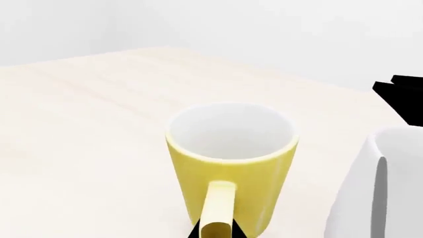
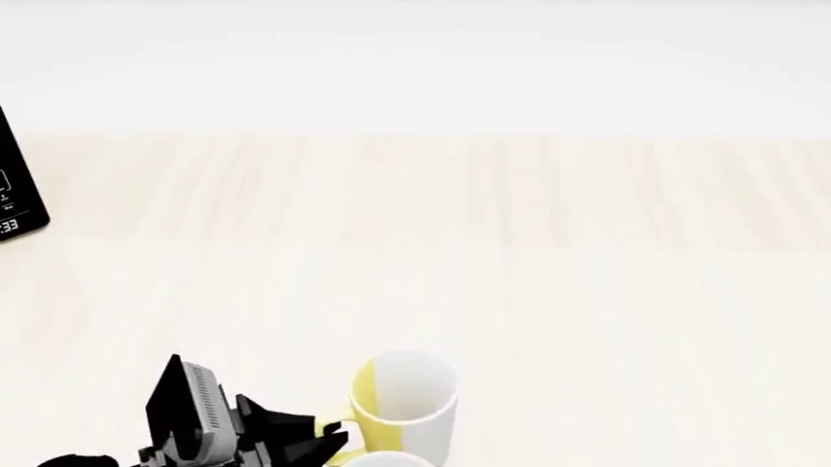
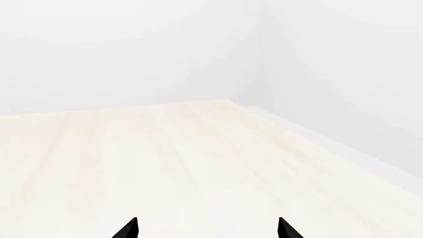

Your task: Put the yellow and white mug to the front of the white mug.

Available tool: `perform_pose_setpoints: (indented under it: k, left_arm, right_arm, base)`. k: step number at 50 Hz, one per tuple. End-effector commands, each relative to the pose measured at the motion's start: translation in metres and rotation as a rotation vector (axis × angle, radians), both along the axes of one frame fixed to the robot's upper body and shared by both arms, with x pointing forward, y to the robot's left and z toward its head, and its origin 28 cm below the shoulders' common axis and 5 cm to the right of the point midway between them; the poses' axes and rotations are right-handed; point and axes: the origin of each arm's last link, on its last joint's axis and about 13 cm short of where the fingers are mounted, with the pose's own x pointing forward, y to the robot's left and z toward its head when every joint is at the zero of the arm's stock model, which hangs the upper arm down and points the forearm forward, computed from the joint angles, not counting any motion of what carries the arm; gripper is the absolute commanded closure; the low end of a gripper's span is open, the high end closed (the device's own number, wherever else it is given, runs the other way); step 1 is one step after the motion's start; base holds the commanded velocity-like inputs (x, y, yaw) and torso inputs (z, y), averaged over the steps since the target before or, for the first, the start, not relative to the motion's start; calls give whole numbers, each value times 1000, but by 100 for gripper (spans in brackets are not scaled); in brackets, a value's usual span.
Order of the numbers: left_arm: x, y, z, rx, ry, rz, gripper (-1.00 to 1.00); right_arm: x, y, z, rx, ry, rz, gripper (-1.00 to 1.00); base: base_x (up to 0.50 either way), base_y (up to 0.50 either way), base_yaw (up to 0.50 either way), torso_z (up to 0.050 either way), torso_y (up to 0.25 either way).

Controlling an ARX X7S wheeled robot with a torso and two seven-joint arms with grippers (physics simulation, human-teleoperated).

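Standing upright on the pale wooden table [image 2: 546, 243], the yellow and white mug [image 2: 404, 401] sits at the near edge of the head view, a little left of centre, its yellow handle [image 1: 217, 210] turned toward the left gripper [image 2: 318, 440]. That gripper's black fingertips [image 1: 239, 231] sit on either side of the handle's lower end, so it looks clenched on the handle, though only the tips show in the left wrist view. Just beside the small mug, on its near side, stands the white mug [image 1: 377, 188]; in the head view only a sliver of its rim [image 2: 387, 459] shows at the bottom edge, close to the yellow and white mug. A black device with white digits [image 2: 16, 185] lies at the far left, well apart from both mugs. Over bare table, the right gripper [image 3: 208, 229] shows two fingertips spread wide with nothing between them.
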Motion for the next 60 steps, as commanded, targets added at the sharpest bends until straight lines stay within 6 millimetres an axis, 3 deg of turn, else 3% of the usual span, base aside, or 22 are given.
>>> perform_pose_setpoints:
  k: [1, 12, 13, 60]
  left_arm:
    - [-4, 1, -5, 40, 19, 24, 100]
    - [-6, 2, -7, 42, 20, 11, 100]
    - [-7, 2, -8, 72, 6, 11, -100]
    - [1, 5, 2, -104, 4, 31, -100]
  right_arm:
    - [0, 0, 0, -1, -2, 2, -100]
    - [0, 0, 0, 2, -1, 6, -100]
    - [0, 0, 0, 0, -1, 5, -100]
    - [2, 1, -1, 0, 6, 12, -100]
  base:
    - [0, 0, 0, 0, 0]
    - [0, 0, 0, 0, 0]
    - [0, 0, 0, 0, 0]
    - [0, 0, 0, 0, 0]
